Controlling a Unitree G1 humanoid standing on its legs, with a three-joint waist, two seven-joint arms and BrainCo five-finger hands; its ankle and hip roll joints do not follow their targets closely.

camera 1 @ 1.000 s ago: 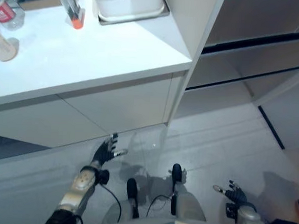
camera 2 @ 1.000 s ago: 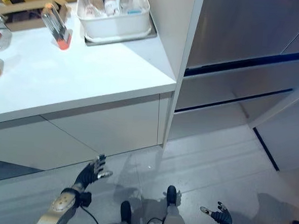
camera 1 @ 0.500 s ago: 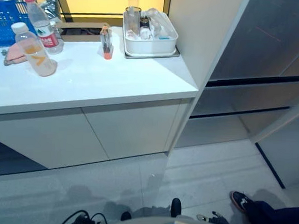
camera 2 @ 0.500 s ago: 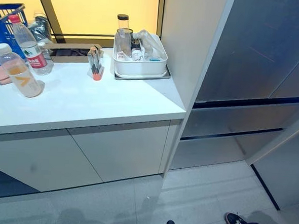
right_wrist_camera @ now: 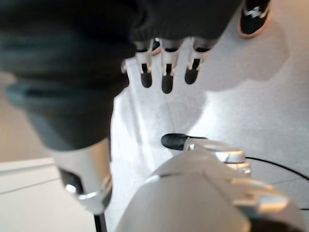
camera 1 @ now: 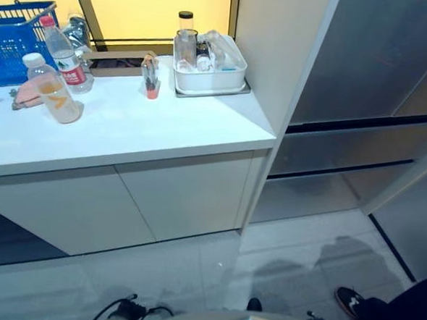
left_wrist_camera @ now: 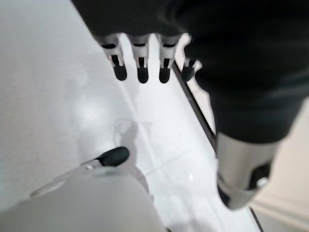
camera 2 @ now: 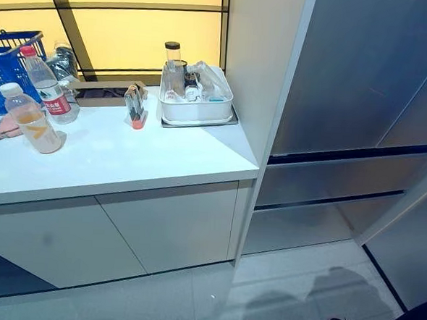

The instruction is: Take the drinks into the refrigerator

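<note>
Change since a second ago: your head camera has tilted up, so the whole picture has shifted; both arms, which hung low over the floor in the eye views, have mostly dropped out of view at the lower edge, and more of the counter top with its bottles has come into sight.

Left eye view: you see a white counter [camera 1: 128, 137] beside the grey refrigerator [camera 1: 379, 61], whose doors are closed. An orange drink bottle [camera 1: 51, 90] stands near the counter's left end. A red-labelled bottle [camera 1: 66, 53] stands just behind it, next to a blue basket [camera 1: 18, 39]. A white tub [camera 1: 208, 76] of small containers sits at the back right, with a small holder [camera 1: 151, 76] to its left. A person's shoe [camera 1: 348, 302] is on the floor at lower right.

Right eye view: you get the same scene, with both bottles upright on the counter, well apart from the refrigerator.

Left wrist view: your left hand [left_wrist_camera: 140, 67] hangs over the pale floor [left_wrist_camera: 43, 87], fingers straight and relaxed, thumb apart, holding nothing.

Right wrist view: your right hand [right_wrist_camera: 164, 72] hangs over the floor as well, fingers loose and empty, thumb apart.
</note>
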